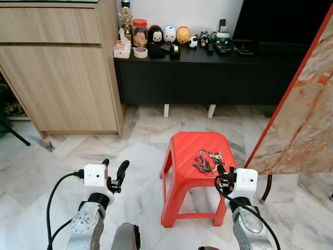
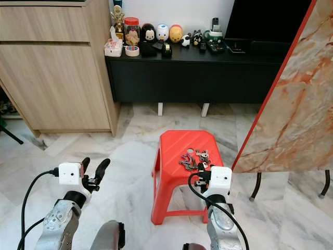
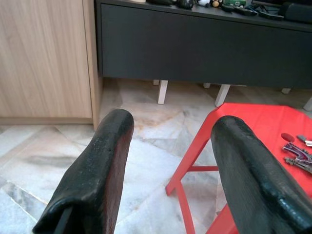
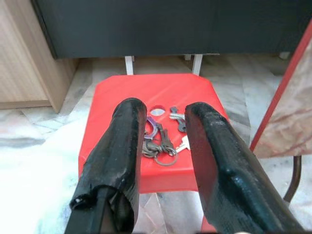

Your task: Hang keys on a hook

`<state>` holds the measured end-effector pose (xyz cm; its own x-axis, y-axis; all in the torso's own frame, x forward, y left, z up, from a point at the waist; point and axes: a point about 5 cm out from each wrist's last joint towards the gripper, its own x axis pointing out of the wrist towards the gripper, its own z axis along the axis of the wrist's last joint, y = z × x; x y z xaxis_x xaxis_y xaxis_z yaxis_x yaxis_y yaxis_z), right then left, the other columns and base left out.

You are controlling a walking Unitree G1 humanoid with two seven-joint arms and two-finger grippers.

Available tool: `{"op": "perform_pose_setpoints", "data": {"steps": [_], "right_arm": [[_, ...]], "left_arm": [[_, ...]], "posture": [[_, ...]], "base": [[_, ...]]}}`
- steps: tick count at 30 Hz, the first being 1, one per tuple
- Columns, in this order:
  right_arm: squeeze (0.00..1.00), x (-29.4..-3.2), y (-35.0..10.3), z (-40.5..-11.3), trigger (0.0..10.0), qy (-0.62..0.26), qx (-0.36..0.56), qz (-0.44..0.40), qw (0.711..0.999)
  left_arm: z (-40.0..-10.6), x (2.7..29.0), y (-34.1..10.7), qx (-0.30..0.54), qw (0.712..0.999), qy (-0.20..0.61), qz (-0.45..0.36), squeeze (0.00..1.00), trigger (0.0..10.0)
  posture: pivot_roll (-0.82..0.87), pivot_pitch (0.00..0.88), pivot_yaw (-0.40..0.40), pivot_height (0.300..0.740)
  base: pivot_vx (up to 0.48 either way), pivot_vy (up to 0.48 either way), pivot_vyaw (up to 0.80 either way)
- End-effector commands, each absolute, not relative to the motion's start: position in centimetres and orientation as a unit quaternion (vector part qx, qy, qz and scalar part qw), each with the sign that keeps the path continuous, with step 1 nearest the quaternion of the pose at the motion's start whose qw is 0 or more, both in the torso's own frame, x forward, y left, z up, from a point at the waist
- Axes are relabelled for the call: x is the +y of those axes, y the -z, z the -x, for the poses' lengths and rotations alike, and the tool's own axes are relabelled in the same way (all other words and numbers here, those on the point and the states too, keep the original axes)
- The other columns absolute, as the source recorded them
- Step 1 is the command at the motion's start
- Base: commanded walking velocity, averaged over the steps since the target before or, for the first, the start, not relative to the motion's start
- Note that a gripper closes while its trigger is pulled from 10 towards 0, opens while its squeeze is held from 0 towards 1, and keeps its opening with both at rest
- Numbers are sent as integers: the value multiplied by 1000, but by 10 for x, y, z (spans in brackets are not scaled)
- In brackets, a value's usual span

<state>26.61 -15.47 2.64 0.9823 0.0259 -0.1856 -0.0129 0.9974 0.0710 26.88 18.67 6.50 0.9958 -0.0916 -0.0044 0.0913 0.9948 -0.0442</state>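
Keys [image 4: 163,139]: a loose bunch on rings, lying flat on the red stool [image 1: 183,151] toward its near right part, seen between and just beyond the spread fingers of the right gripper [image 4: 163,161]. A few single keys are splayed to the far side of the bunch, beside a small hole in the seat. No contact is made yet; the right gripper is held at the near right edge of the stool, jaws parted, aimed forward, nearly level.

Handling, judged: light, rigid metal, but the bunch as a whole is floppy, so keys will swing and dangle once lifted. Smooth and thin against hard plastic, so slip is likely if a flat blade is pinched. A ring or the thickest clump near the middle is the better hold, leaving a ring free for the hook. Not fragile.

Left gripper [image 1: 114,172]: held out over bare marble floor [image 1: 140,135], well apart from the stool on its left side, fingers spread, nothing held.

Beyond the stool: a dark low cabinet [image 1: 208,78] with small figurines on top, a wooden cupboard [image 1: 62,78] to the left, a marble-patterned panel [image 1: 307,120] with a red edge just right of the right gripper. No hook can be made out.
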Motion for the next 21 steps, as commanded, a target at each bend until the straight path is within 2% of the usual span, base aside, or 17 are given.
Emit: {"op": "perform_pose_setpoints", "data": {"steps": [1, 3, 19, 21], "right_arm": [[0, -153, -30, -268, 10000, -18, 85, -29, 996], [0, -153, -29, -268, 10000, -13, 92, -32, 995], [0, -156, -31, -269, 10000, -2, 82, -51, 995], [0, -156, -31, -269, 10000, -2, 82, -51, 995]], "left_arm": [[-268, 187, -67, 0, 999, 48, 22, 0, 10000], [-268, 187, -67, 1, 999, 49, 23, 0, 10000], [-269, 185, -67, 2, 998, 50, 24, 0, 10000], [-269, 185, -67, 3, 998, 51, 24, 0, 10000]], "posture": [[71, 0, -83, 631], [71, 0, -83, 631], [68, 0, -83, 631], [68, 0, -83, 631]], "base": [[0, 0, 800], [0, 0, 800], [0, 0, 0], [270, 0, 0]]}}
